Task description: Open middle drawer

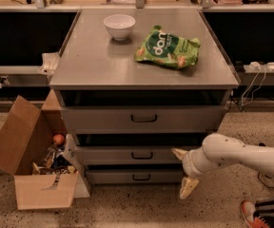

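Observation:
The middle drawer (122,155) is a grey metal front with a small black bar handle (141,155), second of three under the cabinet top. It looks pushed in. My gripper (183,170) is on a white arm coming from the right. It sits just right of the middle drawer's front, at about drawer height. Its two cream fingers are spread wide apart, one fingertip (178,152) up by the drawer's right end, the other down near the floor. It holds nothing and is well right of the handle.
The top drawer (144,119) and bottom drawer (133,176) have the same black handles. A white bowl (119,26) and a green chip bag (168,48) lie on the cabinet top. An open cardboard box (30,160) of odds and ends stands at the left.

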Robot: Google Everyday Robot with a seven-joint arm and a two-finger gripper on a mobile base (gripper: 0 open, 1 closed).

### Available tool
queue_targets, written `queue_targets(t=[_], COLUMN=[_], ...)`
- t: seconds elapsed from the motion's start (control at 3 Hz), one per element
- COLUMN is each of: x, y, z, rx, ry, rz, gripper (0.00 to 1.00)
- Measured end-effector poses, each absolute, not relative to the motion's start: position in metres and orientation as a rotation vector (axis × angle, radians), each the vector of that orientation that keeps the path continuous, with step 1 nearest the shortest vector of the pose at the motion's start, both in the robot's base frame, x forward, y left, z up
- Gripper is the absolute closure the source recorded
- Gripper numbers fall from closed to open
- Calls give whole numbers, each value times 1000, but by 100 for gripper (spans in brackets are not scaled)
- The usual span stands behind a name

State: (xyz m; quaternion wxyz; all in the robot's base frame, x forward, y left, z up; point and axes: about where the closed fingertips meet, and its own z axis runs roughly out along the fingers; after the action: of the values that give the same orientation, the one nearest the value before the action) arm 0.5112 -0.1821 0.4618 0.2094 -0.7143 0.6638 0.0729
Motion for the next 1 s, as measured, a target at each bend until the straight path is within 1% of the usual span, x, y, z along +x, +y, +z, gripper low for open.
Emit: queue_targets(t=[0.33,0.67,1.0], x=[547,578,597], y=[-200,-209,-212], z=[454,442,421], rx=[-2042,-2086,-2108], ry=[1821,1803,1810], rz=[101,52,65], gripper=[0,0,0])
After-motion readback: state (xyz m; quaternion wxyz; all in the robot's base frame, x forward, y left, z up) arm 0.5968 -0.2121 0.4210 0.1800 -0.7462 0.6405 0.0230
